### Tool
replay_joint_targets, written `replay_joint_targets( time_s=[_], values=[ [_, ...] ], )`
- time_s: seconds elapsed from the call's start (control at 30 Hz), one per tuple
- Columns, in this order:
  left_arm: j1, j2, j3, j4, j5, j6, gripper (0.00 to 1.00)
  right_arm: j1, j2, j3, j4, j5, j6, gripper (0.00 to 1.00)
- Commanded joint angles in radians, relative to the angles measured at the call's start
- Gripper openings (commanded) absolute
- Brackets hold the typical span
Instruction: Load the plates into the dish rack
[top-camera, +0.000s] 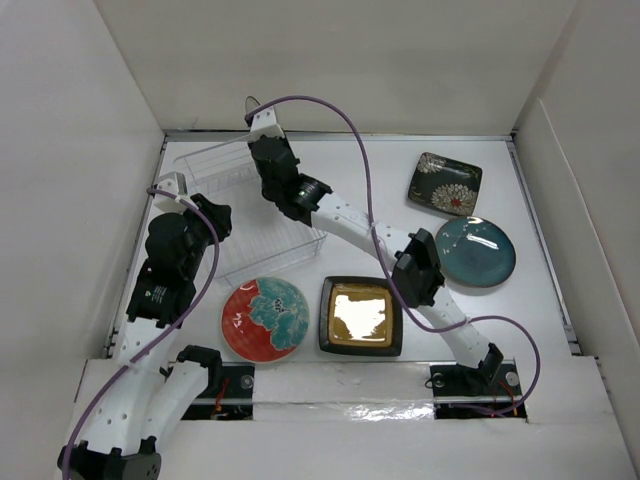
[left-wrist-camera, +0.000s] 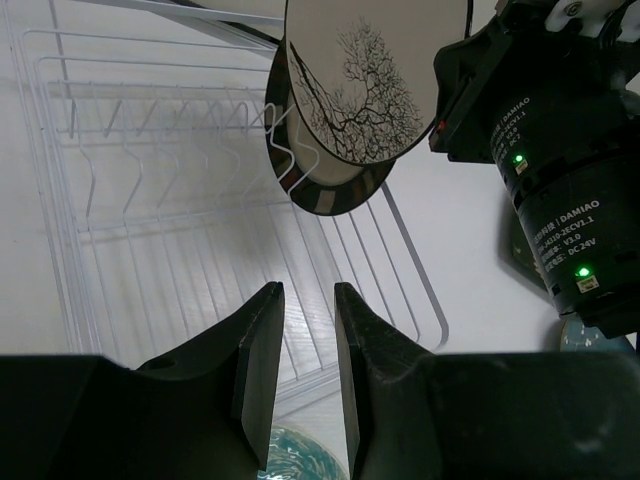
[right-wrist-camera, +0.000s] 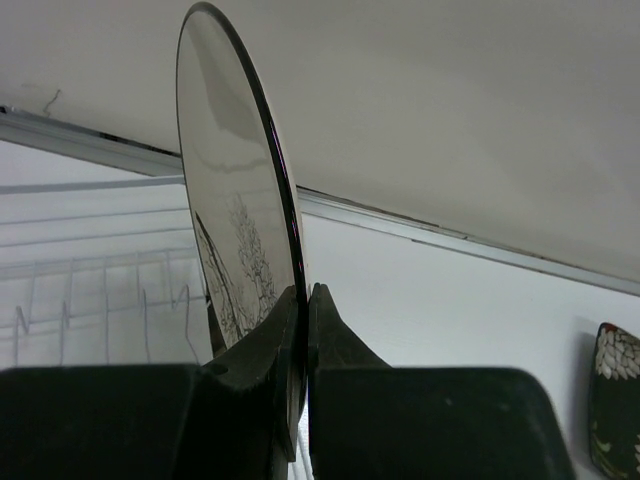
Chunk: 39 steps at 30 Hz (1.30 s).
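Top view: dish rack (top-camera: 215, 165) upper left. Red plate (top-camera: 265, 318) and black-gold plate (top-camera: 360, 316) lower centre on the surface (top-camera: 395, 160). Teal plate (top-camera: 476, 251) and floral plate (top-camera: 445, 183) at right.
Left wrist: left jaws narrow gap, empty. Dark-rimmed plate (left-wrist-camera: 330, 200) stands in the rack, top centre.
Right wrist: right jaws clamp upright branch plate (right-wrist-camera: 235, 200), left of centre.

White table (top-camera: 530, 300) w/ rack (top-camera: 265, 250), 4 plates (top-camera: 265, 318)

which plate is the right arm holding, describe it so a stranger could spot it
Start at the clear dish rack at the far left of the table. Above it the right gripper pinches a cream plate on edge. Its black branch drawing sets it apart from the dark-rimmed plate beside it.
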Motion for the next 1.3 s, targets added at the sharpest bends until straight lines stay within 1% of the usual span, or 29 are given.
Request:
replay_joint_targets(
  time_s=[0.0,0.1,0.3,0.33,0.53,0.57,0.6,0.67,0.7,0.77,0.8,0.87,0.9,0.97,1.0,1.07,1.1,1.13,1.17,1.2,1.23,1.27],
  values=[
    [-0.004,-0.013,0.042,0.020,-0.010,0.001,0.24,-0.001,0.000,0.015,0.120,0.022,0.107,0.00],
    [-0.004,-0.018,0.039,0.022,-0.008,-0.001,0.24,-0.001,0.009,0.006,0.075,0.018,0.164,0.00],
    [-0.004,-0.019,0.039,0.022,-0.007,-0.001,0.24,0.021,0.005,-0.062,0.065,0.013,0.213,0.00],
    [-0.004,-0.015,0.042,0.022,-0.008,0.001,0.24,0.021,-0.001,-0.098,0.087,0.014,0.215,0.00],
    [-0.004,-0.019,0.037,0.023,-0.010,0.001,0.24,0.039,0.003,-0.157,0.063,-0.025,0.319,0.00],
    [-0.004,-0.015,0.039,0.023,-0.011,0.001,0.24,0.039,0.002,-0.161,0.062,-0.039,0.349,0.02],
    [-0.004,-0.015,0.036,0.023,-0.008,0.001,0.24,0.039,-0.001,-0.161,0.062,-0.061,0.356,0.16],
    [-0.004,-0.021,0.031,0.023,-0.007,0.001,0.24,0.039,-0.013,-0.151,0.025,-0.073,0.369,0.30],
    [-0.004,-0.023,0.031,0.026,-0.010,0.001,0.24,0.039,-0.027,-0.154,0.025,-0.078,0.379,0.43],
    [-0.004,-0.020,0.033,0.028,-0.013,-0.001,0.24,0.039,-0.076,-0.166,0.040,-0.096,0.380,0.53],
    [-0.004,-0.016,0.031,0.026,-0.010,0.001,0.24,0.039,-0.092,-0.166,0.040,-0.105,0.383,0.60],
    [-0.004,-0.021,0.027,0.030,-0.004,0.001,0.24,0.030,-0.150,-0.171,0.032,-0.125,0.389,0.66],
    [-0.004,-0.023,0.027,0.033,-0.004,0.001,0.24,0.030,-0.176,-0.183,0.032,-0.137,0.397,0.70],
    [-0.004,-0.019,0.028,0.031,-0.005,0.001,0.24,0.020,-0.240,-0.268,0.057,-0.179,0.406,0.70],
    [-0.004,-0.018,0.024,0.031,-0.002,0.001,0.24,0.010,-0.310,-0.305,0.089,-0.196,0.414,0.71],
    [-0.004,-0.027,0.018,0.033,0.004,0.001,0.25,-0.002,-0.387,-0.429,0.130,-0.248,0.426,0.71],
    [-0.004,-0.029,0.013,0.034,0.006,0.001,0.25,-0.019,-0.479,-0.488,0.147,-0.263,0.429,0.71],
    [-0.004,-0.027,0.013,0.034,0.004,0.002,0.25,-0.033,-0.530,-0.555,0.187,-0.301,0.440,0.66],
    [-0.004,-0.026,0.013,0.034,0.001,0.002,0.25,-0.053,-0.582,-0.706,0.207,-0.330,0.458,0.52],
    [-0.004,-0.024,0.011,0.031,0.004,0.005,0.25,-0.104,-0.636,-0.791,0.227,-0.370,0.506,0.16],
    [-0.004,-0.029,0.008,0.034,0.007,0.005,0.24,-0.137,-0.743,-0.875,0.264,-0.459,0.536,0.02],
    [-0.004,-0.032,0.007,0.036,0.012,0.005,0.25,-0.170,-0.797,-1.051,0.281,-0.501,0.563,0.00]
  ],
)
